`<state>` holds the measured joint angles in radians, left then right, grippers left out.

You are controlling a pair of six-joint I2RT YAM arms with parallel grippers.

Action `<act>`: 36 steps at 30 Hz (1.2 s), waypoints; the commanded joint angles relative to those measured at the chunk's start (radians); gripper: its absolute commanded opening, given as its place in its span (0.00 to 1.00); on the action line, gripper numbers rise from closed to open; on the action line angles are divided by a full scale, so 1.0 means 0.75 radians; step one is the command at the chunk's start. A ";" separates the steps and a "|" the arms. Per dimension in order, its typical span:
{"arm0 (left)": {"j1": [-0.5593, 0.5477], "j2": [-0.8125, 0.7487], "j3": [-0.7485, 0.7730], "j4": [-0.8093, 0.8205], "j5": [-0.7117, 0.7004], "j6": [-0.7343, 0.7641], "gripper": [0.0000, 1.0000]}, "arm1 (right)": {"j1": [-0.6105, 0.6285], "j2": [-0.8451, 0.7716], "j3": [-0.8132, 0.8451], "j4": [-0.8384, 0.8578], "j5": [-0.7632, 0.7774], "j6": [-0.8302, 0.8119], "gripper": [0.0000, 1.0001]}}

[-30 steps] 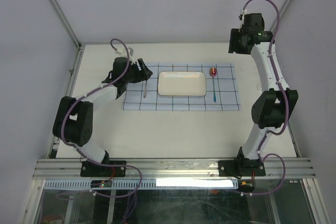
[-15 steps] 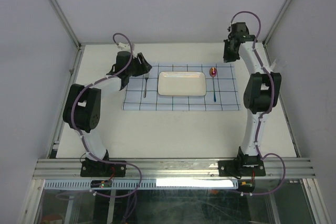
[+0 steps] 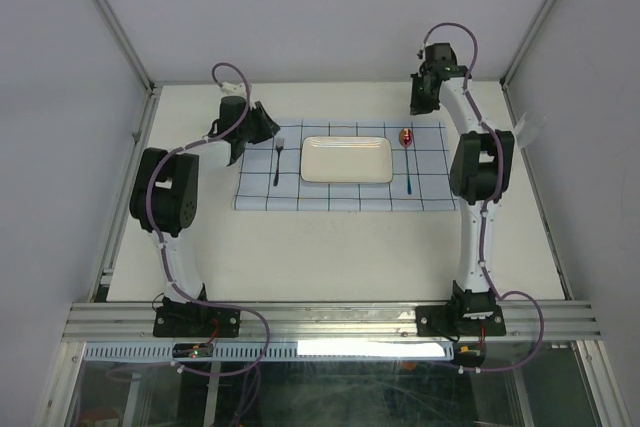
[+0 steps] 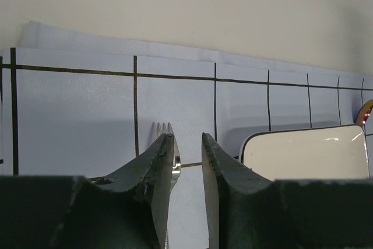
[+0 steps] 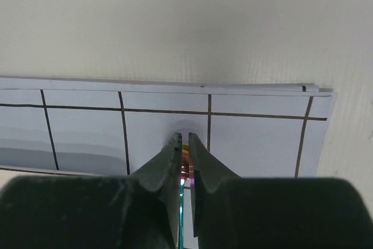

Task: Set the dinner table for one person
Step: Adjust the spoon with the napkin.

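The dinner table (image 3: 330,247) lies before my bases with its long axis running left to right. The blue checked cloth (image 3: 345,197) on its far half is stretched the same way. My left arm is folded with the elbow raised. My left claw (image 4: 187,137) sits low at the cloth's far left corner, its fingers a little apart and gripping nothing. The fork (image 3: 277,162) lies just beside it, tines pointing away from me. The white plate (image 3: 346,159) sits mid-cloth, with the spoon (image 3: 408,162) to its right, bowl at the far end. My right arm stands tall, wrist bent over the cloth's far right edge. My right claw (image 5: 185,138) is all but pressed together and holds nothing; the spoon shows through the slit. Since a second ago both elbows have drawn inward, the left claw has lowered and narrowed by the fork, and the right claw has swung leftward.
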<state>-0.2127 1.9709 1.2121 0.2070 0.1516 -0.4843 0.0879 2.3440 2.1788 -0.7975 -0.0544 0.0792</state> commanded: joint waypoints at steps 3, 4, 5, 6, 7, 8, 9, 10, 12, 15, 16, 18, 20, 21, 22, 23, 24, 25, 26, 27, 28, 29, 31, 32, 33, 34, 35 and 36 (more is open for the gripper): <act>0.005 0.016 0.084 0.072 0.041 -0.002 0.24 | 0.025 0.016 0.028 0.103 -0.069 0.027 0.12; 0.004 0.019 0.084 0.072 0.044 -0.003 0.24 | 0.029 0.021 0.028 0.105 -0.071 0.026 0.12; 0.005 0.022 0.085 0.072 0.048 -0.002 0.23 | 0.032 0.028 0.028 0.108 -0.077 0.025 0.11; 0.005 0.023 0.083 0.072 0.051 -0.002 0.23 | 0.034 0.033 0.025 0.113 -0.082 0.026 0.11; 0.004 0.022 0.079 0.073 0.051 -0.004 0.24 | 0.034 0.038 0.023 0.120 -0.084 0.027 0.11; 0.005 0.019 0.073 0.077 0.049 -0.003 0.24 | 0.037 0.044 0.021 0.122 -0.089 0.028 0.11; 0.006 0.019 0.067 0.081 0.047 -0.005 0.25 | 0.040 0.050 0.020 0.126 -0.095 0.031 0.11; 0.007 0.018 0.061 0.084 0.046 -0.005 0.25 | 0.041 0.053 0.013 0.135 -0.101 0.032 0.11; 0.008 0.015 0.052 0.087 0.046 -0.005 0.25 | 0.044 0.056 -0.015 0.156 -0.112 0.035 0.11; 0.007 0.008 0.038 0.088 0.048 -0.005 0.25 | 0.049 0.059 -0.053 0.167 -0.116 0.037 0.11; 0.006 0.004 0.034 0.090 0.052 -0.005 0.25 | 0.051 0.056 -0.069 0.170 -0.117 0.035 0.11; 0.007 -0.006 0.026 0.092 0.052 -0.005 0.25 | 0.051 0.047 -0.100 0.177 -0.114 0.032 0.10; 0.007 -0.013 0.021 0.094 0.051 -0.005 0.25 | 0.054 0.025 -0.138 0.191 -0.114 0.032 0.10; 0.007 -0.015 0.019 0.095 0.053 -0.004 0.25 | 0.055 0.016 -0.157 0.198 -0.113 0.033 0.10; 0.006 -0.019 0.017 0.095 0.052 -0.003 0.25 | 0.055 0.005 -0.175 0.204 -0.111 0.032 0.10; 0.009 -0.025 0.013 0.095 0.052 -0.004 0.25 | 0.056 -0.003 -0.189 0.206 -0.108 0.033 0.10; 0.008 -0.029 0.008 0.095 0.051 -0.005 0.25 | 0.058 -0.011 -0.203 0.208 -0.108 0.032 0.10; 0.009 -0.034 0.001 0.097 0.052 -0.006 0.25 | 0.058 -0.019 -0.215 0.210 -0.106 0.032 0.09; 0.008 -0.039 -0.005 0.101 0.052 -0.008 0.25 | 0.059 -0.027 -0.232 0.215 -0.107 0.031 0.09; 0.009 -0.045 -0.011 0.103 0.052 -0.010 0.25 | 0.060 -0.037 -0.245 0.217 -0.105 0.031 0.09; 0.009 -0.051 -0.019 0.104 0.052 -0.009 0.25 | 0.062 -0.045 -0.258 0.219 -0.103 0.031 0.09; 0.009 -0.055 -0.022 0.104 0.051 -0.010 0.25 | 0.063 -0.051 -0.268 0.223 -0.100 0.030 0.09; 0.009 -0.064 -0.031 0.105 0.052 -0.013 0.25 | 0.067 -0.064 -0.288 0.228 -0.097 0.030 0.09; 0.009 -0.068 -0.035 0.107 0.053 -0.013 0.25 | 0.069 -0.069 -0.297 0.228 -0.096 0.029 0.09; 0.008 -0.072 -0.038 0.107 0.053 -0.013 0.25 | 0.071 -0.073 -0.303 0.230 -0.097 0.030 0.09; 0.009 -0.075 -0.042 0.109 0.052 -0.012 0.25 | 0.073 -0.076 -0.309 0.233 -0.097 0.031 0.09; 0.009 -0.077 -0.043 0.109 0.050 -0.011 0.25 | 0.076 -0.079 -0.309 0.229 -0.097 0.032 0.09; 0.009 -0.077 -0.045 0.109 0.050 -0.013 0.25 | 0.077 -0.081 -0.312 0.227 -0.098 0.034 0.09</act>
<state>-0.2138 1.9915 1.1851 0.2295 0.1661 -0.4862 0.1310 2.3558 1.9579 -0.6323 -0.1196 0.0982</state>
